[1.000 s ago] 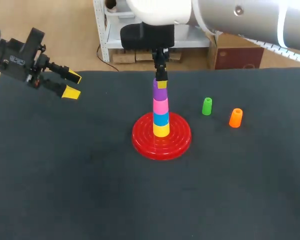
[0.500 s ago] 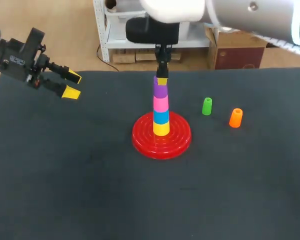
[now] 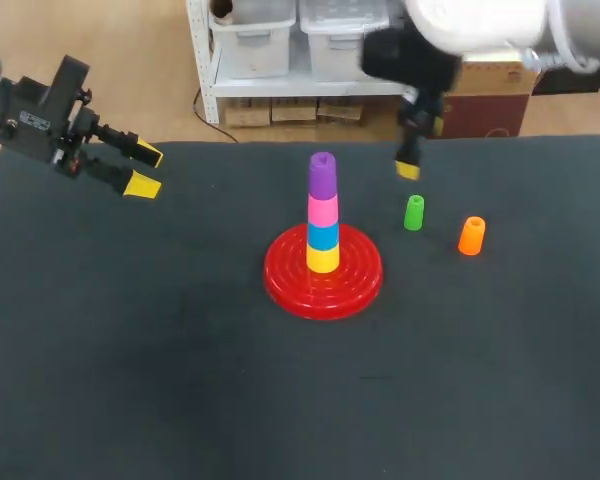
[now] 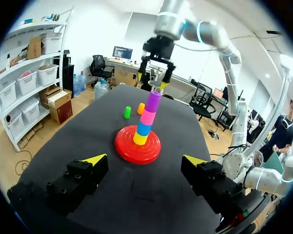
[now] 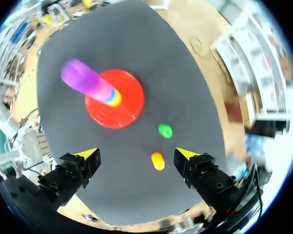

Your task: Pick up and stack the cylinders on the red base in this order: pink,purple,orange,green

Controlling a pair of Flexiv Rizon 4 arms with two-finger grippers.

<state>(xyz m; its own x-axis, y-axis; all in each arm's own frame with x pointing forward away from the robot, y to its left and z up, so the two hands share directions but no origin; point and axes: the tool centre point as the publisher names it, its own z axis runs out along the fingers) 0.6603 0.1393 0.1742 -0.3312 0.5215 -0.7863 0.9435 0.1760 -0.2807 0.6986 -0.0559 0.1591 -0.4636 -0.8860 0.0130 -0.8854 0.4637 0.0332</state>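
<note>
In the head view, saw the right tool [image 3: 409, 168] edge-on, one yellow tip showing apart from the other, but could not read its full gap there. Found it in the right wrist view spread wide, with the fingers pinching nothing. Hung over the table [image 3: 180, 360] near the green cylinder [image 3: 413, 213], clear of it. Lost most of the right arm [image 3: 500, 25] past the upper corner, and the left arm [image 3: 20, 105] likewise at the left edge. Saw the left tool [image 3: 145, 170] spread and empty too, over the table's far left corner, well apart from everything else. Found the red base [image 3: 285, 280] near the table's middle, its centre hidden under a stack: yellow cylinder [image 3: 322, 260] lowest, then blue cylinder [image 3: 322, 236], pink cylinder [image 3: 322, 211], and purple cylinder [image 3: 322, 175] on top. Noted the orange cylinder [image 3: 471, 236] upright near the green one, both on the table to the right of the base. In the left wrist view, saw the right tool overlapping the stack's top, and could not judge from there whether touching.
</note>
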